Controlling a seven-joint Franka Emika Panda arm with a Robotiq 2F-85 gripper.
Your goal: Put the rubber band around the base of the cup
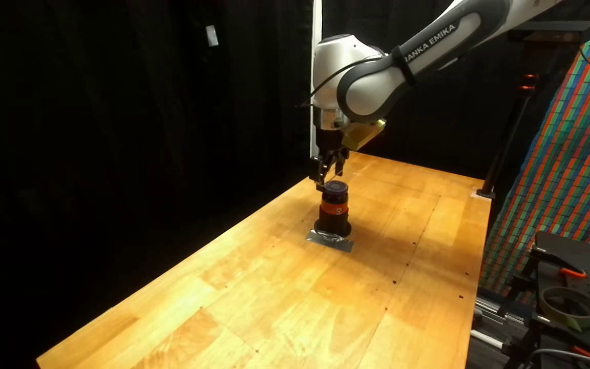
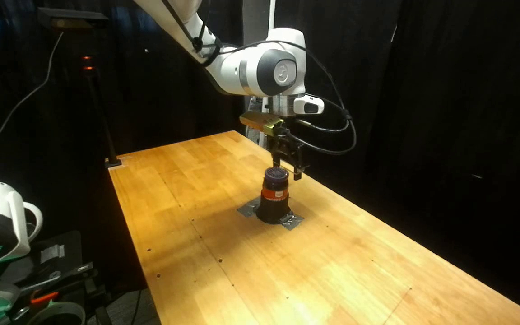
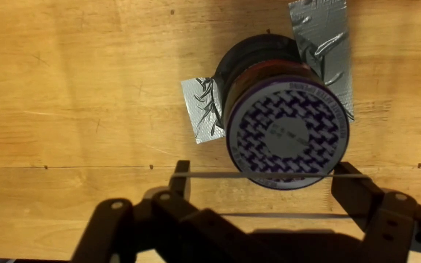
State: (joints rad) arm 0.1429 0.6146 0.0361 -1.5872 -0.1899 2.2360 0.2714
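Observation:
The cup [image 1: 335, 208] is a short dark cylinder with an orange-red band and a purple-and-white patterned lid. It stands upright in a black base on the table, also in an exterior view [image 2: 274, 195] and the wrist view [image 3: 287, 137]. My gripper [image 3: 263, 175] is open, at about lid height, offset to one side of the cup; it shows in both exterior views [image 1: 330, 180] [image 2: 287, 170]. A thin pale rubber band [image 3: 214, 175] is stretched around both fingers. In the wrist view one strand crosses over the lid's edge; the other lies beside it. Whether anything touches the lid is unclear.
Grey tape strips [image 3: 203, 109] [image 3: 329, 54] hold the black base to the wooden table [image 1: 295, 307]. A thin black post [image 1: 505, 138] stands at a far table corner. A dark cart with a tape roll [image 1: 569, 307] stands beside the table. Black curtains hang behind.

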